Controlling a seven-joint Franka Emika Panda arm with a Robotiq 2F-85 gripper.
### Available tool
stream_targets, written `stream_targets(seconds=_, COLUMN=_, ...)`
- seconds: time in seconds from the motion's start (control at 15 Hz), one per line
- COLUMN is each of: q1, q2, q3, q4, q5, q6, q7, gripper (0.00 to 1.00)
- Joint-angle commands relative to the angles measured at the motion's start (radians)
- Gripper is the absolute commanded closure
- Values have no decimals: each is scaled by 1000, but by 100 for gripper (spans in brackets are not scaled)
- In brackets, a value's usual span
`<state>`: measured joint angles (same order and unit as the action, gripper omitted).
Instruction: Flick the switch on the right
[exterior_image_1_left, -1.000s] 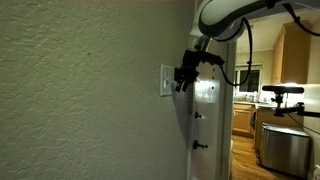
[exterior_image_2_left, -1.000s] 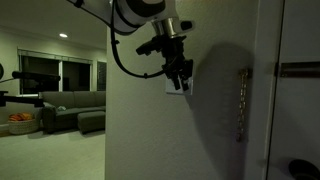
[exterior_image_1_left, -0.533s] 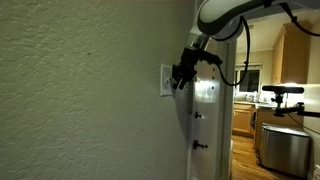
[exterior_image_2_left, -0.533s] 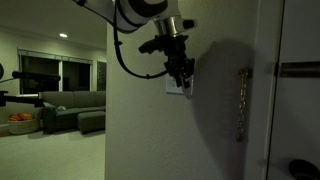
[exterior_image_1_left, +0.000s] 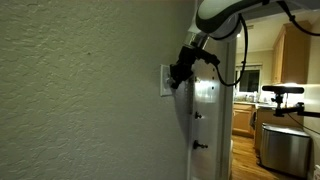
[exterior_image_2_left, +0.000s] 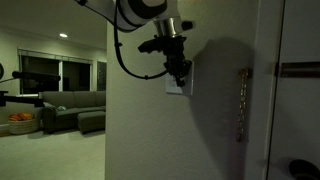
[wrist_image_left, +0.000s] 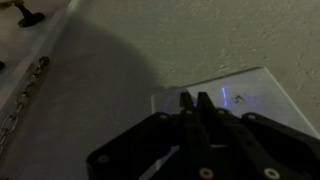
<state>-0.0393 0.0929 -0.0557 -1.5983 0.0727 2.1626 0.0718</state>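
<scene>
Reaching in close to the wall (exterior_image_1_left: 90, 90), the pincer (wrist_image_left: 194, 99) has its 2 fingers pinched together, holding nothing, probably so the narrow tip can nudge a toggle. The switch (wrist_image_left: 250, 95) sits in its white plate on that wall, right beneath the tips; the toggle itself is too dim to make out.

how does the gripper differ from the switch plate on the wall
The gripper is black; the switch plate is white. The plate is a plain smooth rectangle, while the gripper is jointed and tapers to two fingers held close together. The plate lies flat on the wall; the gripper comes at it from in front. In both exterior views the gripper looks bigger than the plate.
</scene>
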Motion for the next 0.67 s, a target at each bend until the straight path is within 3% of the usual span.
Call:
stream_targets(seconds=0.0, q1=-9, q2=5, q3=2, q4=25, q5=8, q6=20, q7=-17, gripper=98)
stream_targets(seconds=0.27, q1=-9, q2=-6, q3=1, q4=24, q5=-13, q6=3, q7=-40, gripper=93)
stream_targets(seconds=0.6, q1=-11, q2=-54, q3=1, q4=-2, q5=-18, q6=-56, q7=-90, gripper=95)
